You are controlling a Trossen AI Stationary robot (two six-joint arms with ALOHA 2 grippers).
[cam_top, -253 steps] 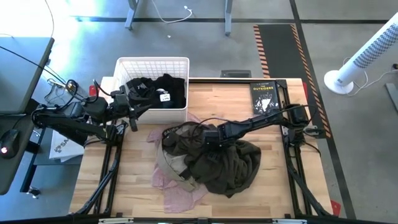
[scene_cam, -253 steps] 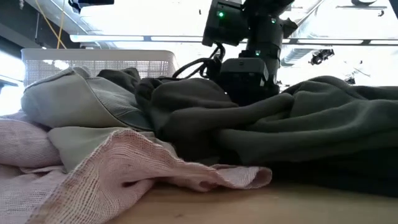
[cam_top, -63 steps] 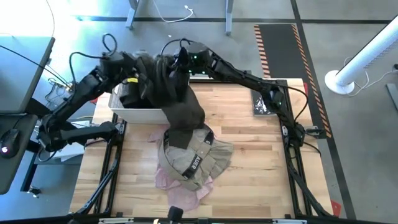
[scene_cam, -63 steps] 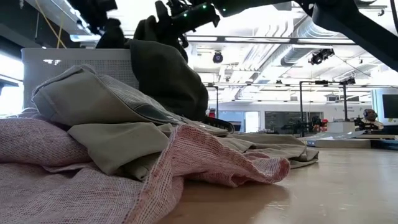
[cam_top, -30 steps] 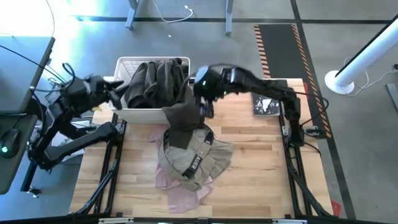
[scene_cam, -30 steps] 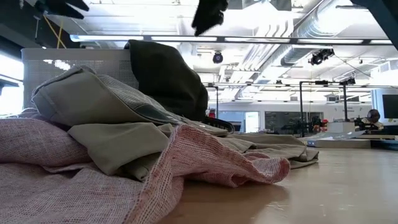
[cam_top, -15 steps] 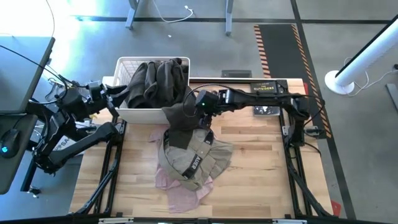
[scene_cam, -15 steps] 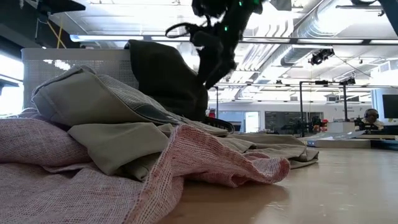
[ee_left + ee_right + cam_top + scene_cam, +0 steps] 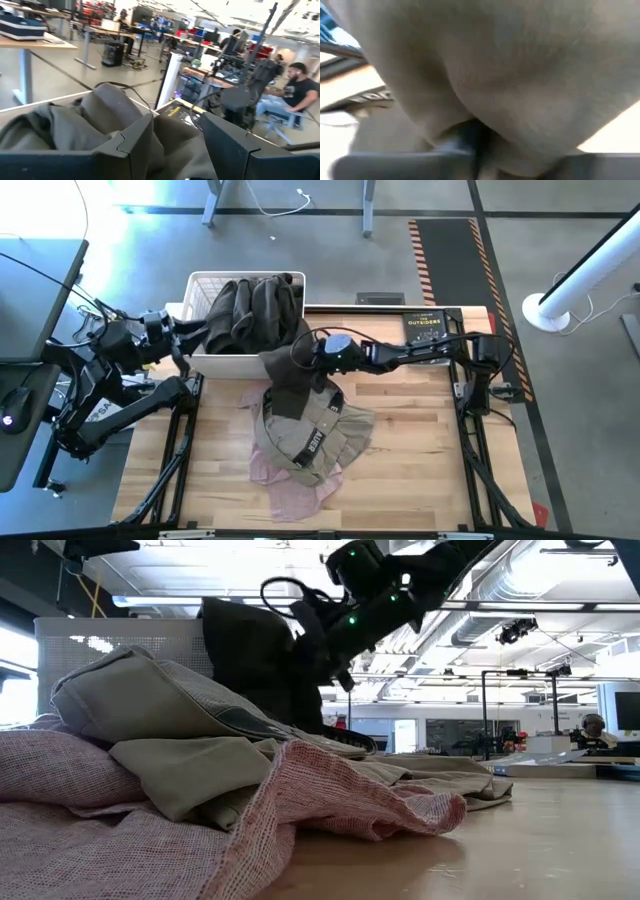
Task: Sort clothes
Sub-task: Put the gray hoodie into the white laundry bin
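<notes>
A dark olive-brown garment (image 9: 250, 305) fills the white basket (image 9: 196, 280) at the far left. One part of it hangs over the basket's near wall onto the table (image 9: 285, 372). My right gripper (image 9: 304, 360) is at that hanging part, shut on it. A khaki garment with a black lettered band (image 9: 310, 430) lies on the table below it, over a pale pink one (image 9: 285, 492). My left gripper (image 9: 177, 145) hovers open beside the basket's left wall, touching nothing. My right gripper has a bunch of the olive garment's hanging part (image 9: 490, 120) gathered between its fingers (image 9: 467, 142). It comes in roughly level from the table's right, just in front of the basket's near right corner. How many layers it has, I cannot tell. The part's lower end rests on the khaki garment.
A black paperback book (image 9: 424, 330) lies at the table's far right, under my right arm. Bare wood shows to the right of the clothes and along the near edge. People sit at desks in the room beyond.
My right gripper has risen and moved toward the table's left and far side, onto the hanging part of the olive garment; fabric now sits between its fingers. The olive garment has gone from a heap on the table into the basket, all but the hanging part.
</notes>
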